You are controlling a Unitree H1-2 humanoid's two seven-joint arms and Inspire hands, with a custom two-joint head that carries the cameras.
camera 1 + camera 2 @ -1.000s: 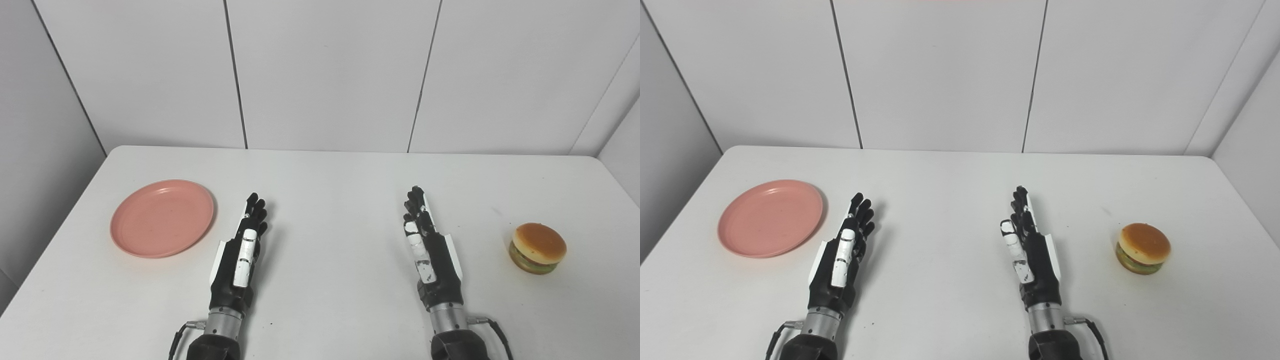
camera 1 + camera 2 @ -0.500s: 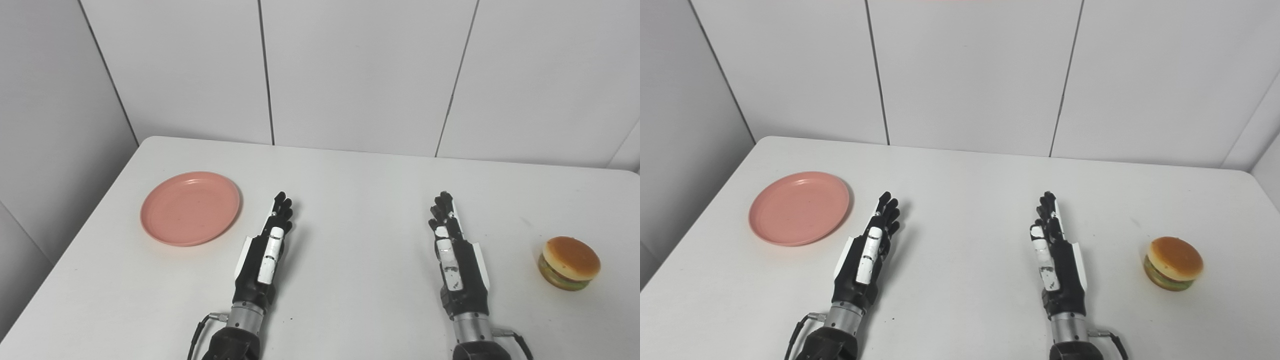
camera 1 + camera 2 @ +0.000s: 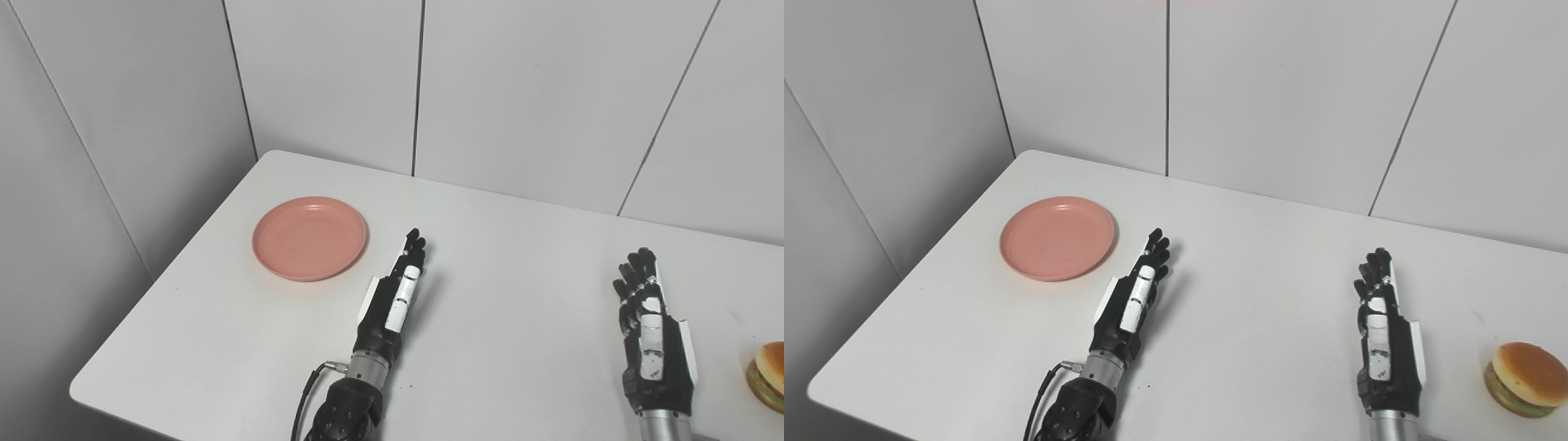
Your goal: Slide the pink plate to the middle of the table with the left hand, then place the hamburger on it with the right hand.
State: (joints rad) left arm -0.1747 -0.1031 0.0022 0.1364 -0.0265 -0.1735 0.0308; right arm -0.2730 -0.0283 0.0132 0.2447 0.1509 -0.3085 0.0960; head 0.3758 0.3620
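Observation:
A round pink plate lies empty on the white table near its left edge. My left hand is held open above the table just right of the plate, not touching it. My right hand is held open and empty above the right side of the table. A hamburger with a brown bun sits at the far right, a hand's width to the right of my right hand; the left eye view cuts it off at the picture's edge.
White wall panels stand behind the table and along its left side. The table's left edge runs close beside the plate. A black cable hangs by my left wrist.
The whole picture has shifted right, so the camera has turned to the left. The plate, the hamburger and both hands have kept their places.

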